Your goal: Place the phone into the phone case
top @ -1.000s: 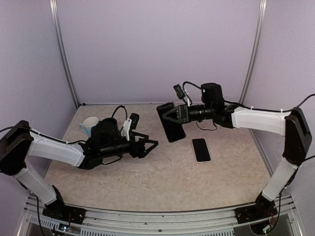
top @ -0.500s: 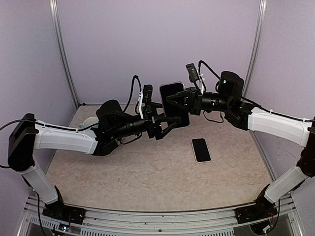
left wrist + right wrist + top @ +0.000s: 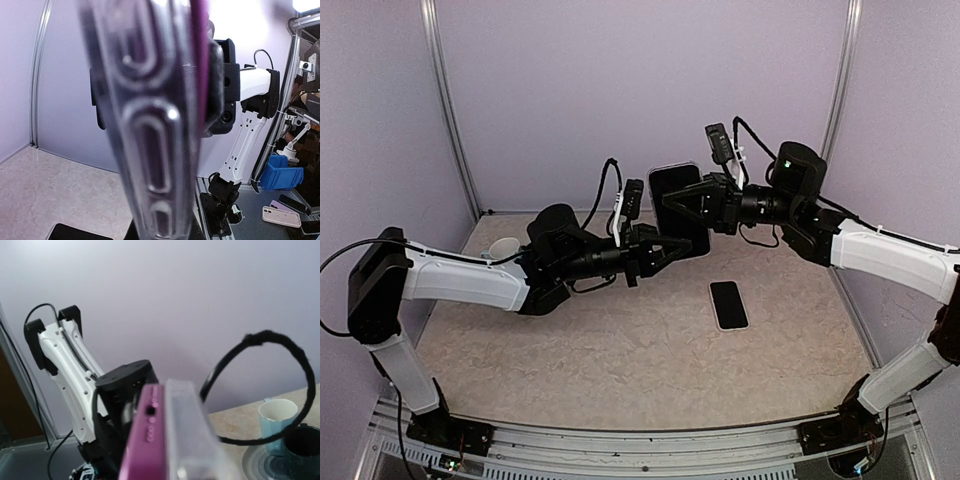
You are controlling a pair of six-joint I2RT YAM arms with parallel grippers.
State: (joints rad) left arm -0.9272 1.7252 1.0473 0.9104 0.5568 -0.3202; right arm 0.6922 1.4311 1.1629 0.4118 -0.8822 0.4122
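Gleaming clear phone case, purple phone against it

A lab test cell: lilac walls, aluminium posts, stone-patterned tabletop.

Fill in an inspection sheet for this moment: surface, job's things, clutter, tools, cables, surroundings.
Surface: beige marbled table, no spills seen.
Job's things: purple phone held in the air; case held upright against it, clear.
Clutter: another phone lying flat on the table; pale blue mug and dark mug at the far left.
Tools: right tool clamped on the case; left tool at its lower edge, grip unclear.
Cables: black loops above both wrists.
Surroundings: lilac walls, metal frame posts.
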